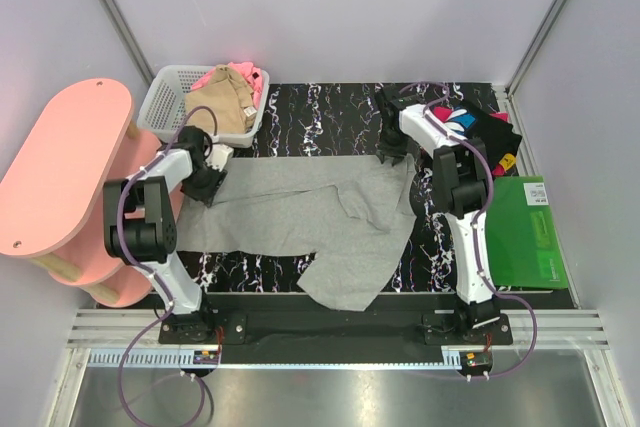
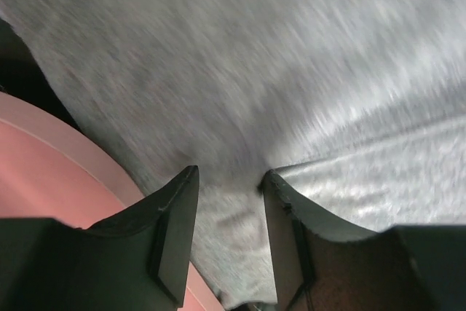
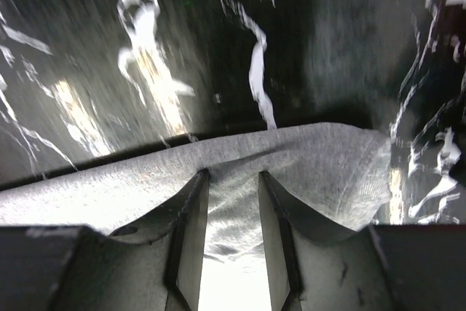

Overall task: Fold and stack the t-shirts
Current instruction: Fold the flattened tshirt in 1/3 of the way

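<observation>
**Two robot arms are at the far edge of a grey t-shirt spread on a table**

A large light-grey cloth t-shirt [image 1: 300, 212] lies across the middle of a black white-veined mat [image 1: 320, 117]. Its far edge runs nearly straight from one arm to the other, and a loose flap trails toward the near edge of the mat. The left gripper [image 1: 205, 185] is part open at the shirt's far left corner, with grey cloth filling the gap between its jaws. That wrist view is blurred, so how deep the jaws go is unclear. The right gripper [image 1: 393, 154] is part open at the far right corner, the cloth lying loose beneath its jaws.

Beyond the left corner stands a white plastic lattice basket [image 1: 165, 97] holding a tan tee [image 1: 222, 107] and a bright pink tee [image 1: 240, 72]. A black tee with coloured print [image 1: 480, 127] lies at the far right, above a flat green board [image 1: 525, 232]. A rounded pink shelf [image 1: 60, 167] sits just beside the left gripper.

Risks: a shallow pinch could let a corner slip. Uneven pulling would skew the fold or drag the trailing flap into a bunch. The left corner could also catch on the shelf or basket.
</observation>
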`<state>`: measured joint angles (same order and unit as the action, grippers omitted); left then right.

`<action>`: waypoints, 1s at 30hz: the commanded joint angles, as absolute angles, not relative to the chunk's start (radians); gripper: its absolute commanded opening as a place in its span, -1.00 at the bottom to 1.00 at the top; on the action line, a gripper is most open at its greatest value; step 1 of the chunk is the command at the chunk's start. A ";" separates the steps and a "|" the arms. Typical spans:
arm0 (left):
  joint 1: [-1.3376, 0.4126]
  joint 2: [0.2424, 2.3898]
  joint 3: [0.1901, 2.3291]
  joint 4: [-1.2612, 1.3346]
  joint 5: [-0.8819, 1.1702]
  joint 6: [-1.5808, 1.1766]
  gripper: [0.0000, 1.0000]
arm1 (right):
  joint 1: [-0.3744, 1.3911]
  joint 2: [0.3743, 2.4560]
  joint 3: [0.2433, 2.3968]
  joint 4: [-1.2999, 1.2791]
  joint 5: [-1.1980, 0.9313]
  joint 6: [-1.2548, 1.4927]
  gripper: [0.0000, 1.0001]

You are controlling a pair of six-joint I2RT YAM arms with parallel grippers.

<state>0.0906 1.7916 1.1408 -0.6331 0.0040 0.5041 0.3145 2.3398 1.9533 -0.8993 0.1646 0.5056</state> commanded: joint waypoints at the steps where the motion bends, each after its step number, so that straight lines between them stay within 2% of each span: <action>1: 0.005 1.643 1.091 -0.699 0.054 0.479 -0.09 | 0.282 2.440 2.110 -0.938 0.186 0.486 -0.20; 4: -0.098 1.579 1.055 -0.732 0.086 0.457 -0.07 | 0.278 2.523 2.295 -1.028 0.177 0.459 -0.19; 8: -0.140 1.551 1.043 -0.747 0.107 0.454 -0.07 | 0.282 2.602 2.525 -1.181 0.158 0.439 -0.15; 11: -0.120 1.552 1.049 -0.749 0.100 0.463 -0.07 | 0.314 2.521 2.501 -1.180 0.198 0.411 -0.04; 14: -0.095 1.545 1.049 -0.749 0.074 0.480 -0.08 | 0.340 2.352 2.421 -1.178 0.201 0.417 0.10; 17: -0.065 1.520 1.023 -0.746 0.063 0.500 -0.08 | 0.371 2.219 2.219 -1.164 0.195 0.449 0.14; 18: -0.052 1.502 0.999 -0.742 0.058 0.512 -0.08 | 0.383 2.109 2.141 -1.122 0.189 0.457 0.15; 19: -0.046 1.490 0.983 -0.733 0.054 0.520 -0.08 | 0.406 2.048 1.971 -1.094 0.183 0.469 0.14; 23: -0.012 1.433 0.913 -0.709 0.022 0.561 -0.08 | 0.471 1.751 1.558 -0.957 0.126 0.563 0.13; 25: -0.002 1.410 0.884 -0.695 0.008 0.577 -0.08 | 0.497 1.689 1.370 -0.907 0.106 0.603 0.08; 30: -0.002 1.378 0.867 -0.695 0.014 0.577 -0.08 | 0.563 1.624 1.096 -0.757 -0.021 0.692 -0.01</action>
